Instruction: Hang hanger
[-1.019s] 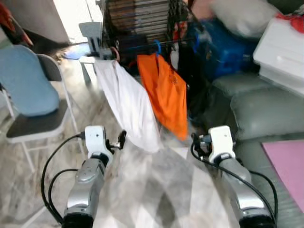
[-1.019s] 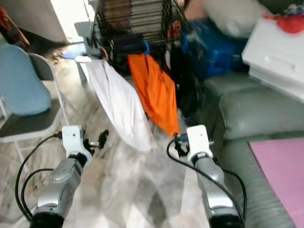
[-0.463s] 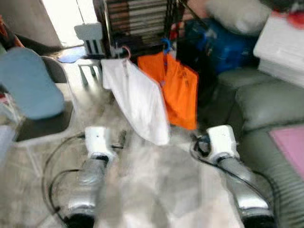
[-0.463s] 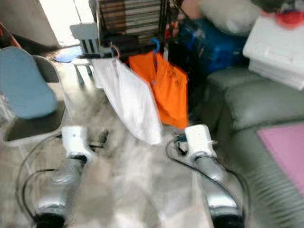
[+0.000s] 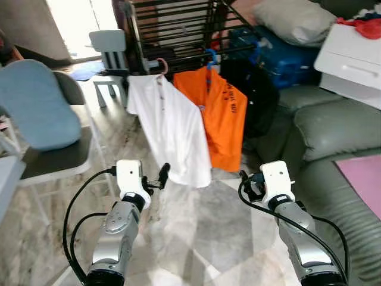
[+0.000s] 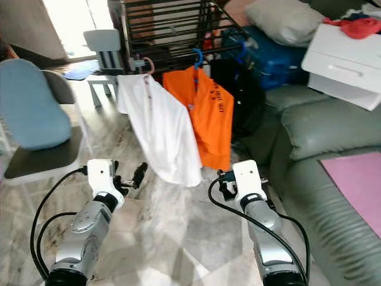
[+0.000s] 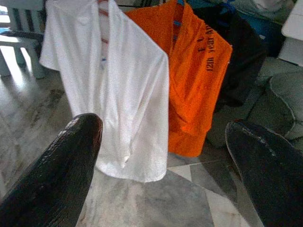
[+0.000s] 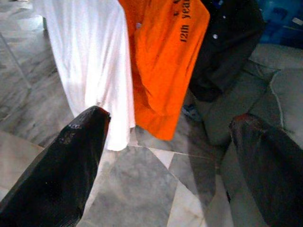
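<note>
I stand on a grey marble-tile floor (image 5: 202, 232). Both my left fingers (image 7: 71, 156) and right fingers (image 8: 71, 161) are spread wide, holding nothing. Ahead, a white shirt on a pink hanger (image 5: 169, 134) hangs from a black metal rack (image 5: 172, 30), beside an orange shirt (image 5: 223, 113). A grey-green sofa (image 5: 333, 137) sits right.

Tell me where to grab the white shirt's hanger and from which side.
Probably the pink hanger at its neck, just under the hook, above the white shirt. Come from the front; the orange shirt crowds its right and the rack stands behind.
</note>
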Robot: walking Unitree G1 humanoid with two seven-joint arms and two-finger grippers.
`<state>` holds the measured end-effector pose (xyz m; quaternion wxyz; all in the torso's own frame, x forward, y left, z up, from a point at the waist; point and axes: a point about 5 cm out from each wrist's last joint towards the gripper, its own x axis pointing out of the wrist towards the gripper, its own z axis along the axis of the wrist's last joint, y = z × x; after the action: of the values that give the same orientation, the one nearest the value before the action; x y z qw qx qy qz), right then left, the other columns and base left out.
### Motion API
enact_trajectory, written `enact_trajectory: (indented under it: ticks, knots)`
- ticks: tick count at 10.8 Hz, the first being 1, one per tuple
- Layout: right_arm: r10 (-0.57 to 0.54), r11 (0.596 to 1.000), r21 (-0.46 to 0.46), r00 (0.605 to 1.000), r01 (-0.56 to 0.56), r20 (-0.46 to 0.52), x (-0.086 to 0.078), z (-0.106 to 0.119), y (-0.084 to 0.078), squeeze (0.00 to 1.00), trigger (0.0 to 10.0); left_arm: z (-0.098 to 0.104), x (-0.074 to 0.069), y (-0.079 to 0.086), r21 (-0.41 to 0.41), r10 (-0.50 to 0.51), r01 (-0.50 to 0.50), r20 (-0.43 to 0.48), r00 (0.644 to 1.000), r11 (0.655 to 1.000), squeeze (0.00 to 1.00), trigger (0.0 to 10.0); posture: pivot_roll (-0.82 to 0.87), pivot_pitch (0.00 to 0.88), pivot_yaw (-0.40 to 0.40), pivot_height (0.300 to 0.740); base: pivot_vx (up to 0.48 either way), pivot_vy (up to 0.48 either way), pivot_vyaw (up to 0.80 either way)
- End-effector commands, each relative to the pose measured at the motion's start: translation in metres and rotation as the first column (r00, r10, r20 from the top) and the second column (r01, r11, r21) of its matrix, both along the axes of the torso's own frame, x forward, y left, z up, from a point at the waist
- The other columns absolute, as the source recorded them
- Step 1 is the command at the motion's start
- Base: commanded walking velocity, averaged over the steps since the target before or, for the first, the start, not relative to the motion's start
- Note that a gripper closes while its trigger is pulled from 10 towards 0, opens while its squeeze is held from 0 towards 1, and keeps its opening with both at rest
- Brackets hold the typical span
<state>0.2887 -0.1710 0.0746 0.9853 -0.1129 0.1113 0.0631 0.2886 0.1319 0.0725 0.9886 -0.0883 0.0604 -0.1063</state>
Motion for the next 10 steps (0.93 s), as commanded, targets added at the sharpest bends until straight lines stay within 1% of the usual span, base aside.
enact_trajectory:
  ticks: [1,6,10]
  knots:
    - [0.018,1.000,-0.004,1.000,-0.018,0.022,0.0041,0.0061,0.0030,0.62,10.0,0.0037,0.0001,0.0037,0.000,0.004,-0.004,0.022,1.000,1.000,0.00,10.0,-0.22,0.000,0.083,0.740,0.398,0.000,0.00]
    - [0.047,0.999,-0.017,0.998,-0.047,0.032,0.0038,0.0066,0.0069,0.61,10.0,0.0039,0.0013,0.0010,-0.013,-0.007,0.007,0.021,1.000,1.000,0.00,10.0,-0.22,0.000,0.087,0.740,0.427,0.000,0.00]
    - [0.051,0.999,-0.018,0.998,-0.051,0.043,0.0064,0.0085,0.0077,0.61,10.0,0.0033,0.0020,0.0000,-0.014,-0.012,0.012,0.018,1.000,1.000,0.00,10.0,-0.22,0.000,0.091,0.740,0.398,0.267,0.00]
